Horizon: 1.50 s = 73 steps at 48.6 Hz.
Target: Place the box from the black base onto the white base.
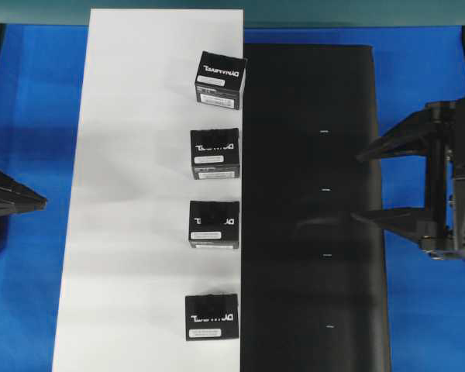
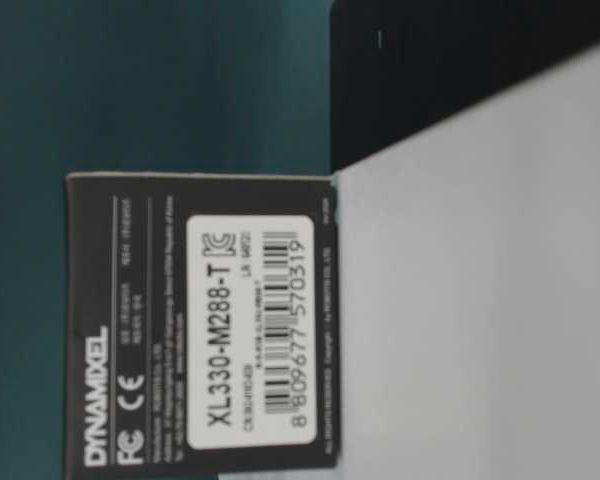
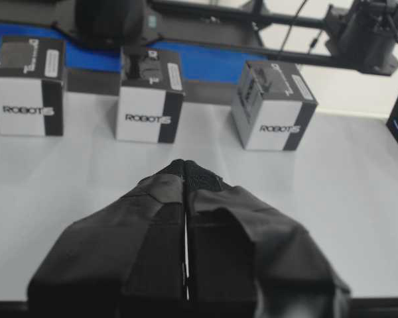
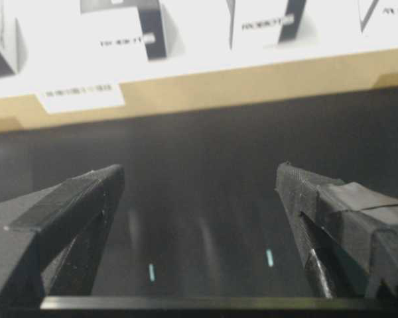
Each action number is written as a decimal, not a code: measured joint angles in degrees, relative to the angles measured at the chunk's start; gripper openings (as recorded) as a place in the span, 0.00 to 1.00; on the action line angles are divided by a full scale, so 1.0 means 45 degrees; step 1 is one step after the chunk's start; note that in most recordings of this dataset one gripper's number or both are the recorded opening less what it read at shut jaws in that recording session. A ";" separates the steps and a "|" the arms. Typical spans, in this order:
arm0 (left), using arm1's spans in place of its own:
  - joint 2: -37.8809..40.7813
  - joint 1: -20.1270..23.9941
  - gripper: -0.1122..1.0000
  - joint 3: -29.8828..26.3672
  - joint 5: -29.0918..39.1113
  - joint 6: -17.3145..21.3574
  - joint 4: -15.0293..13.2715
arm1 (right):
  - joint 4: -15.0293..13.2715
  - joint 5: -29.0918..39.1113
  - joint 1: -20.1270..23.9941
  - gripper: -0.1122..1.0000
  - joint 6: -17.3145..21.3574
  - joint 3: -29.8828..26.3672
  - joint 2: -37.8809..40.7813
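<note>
Box point(image 2: 205, 325) label-side fills table-level view, resting on white base point(image 1: 139, 194). Four boxes there in column; black base point(image 1: 310, 201) bare. Right end effector point(image 1: 364, 186) spread wide, empty; left end effector point(image 3: 186, 169) closed, empty. Transfer looks complete.

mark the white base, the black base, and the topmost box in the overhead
large plain white rectangular sheet point(image 1: 132, 194), overhead view, bare middle left of boxes
large matte black rectangular sheet point(image 1: 294, 225), overhead view, bare centre
topmost small black cardboard box point(image 1: 220, 77), overhead view, top face
</note>
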 measured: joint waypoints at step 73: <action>-0.0020 0.0000 0.06 -0.0020 -0.0176 0.0078 0.0000 | 0.0000 -0.1602 -0.0371 0.99 0.0430 0.2578 -0.3066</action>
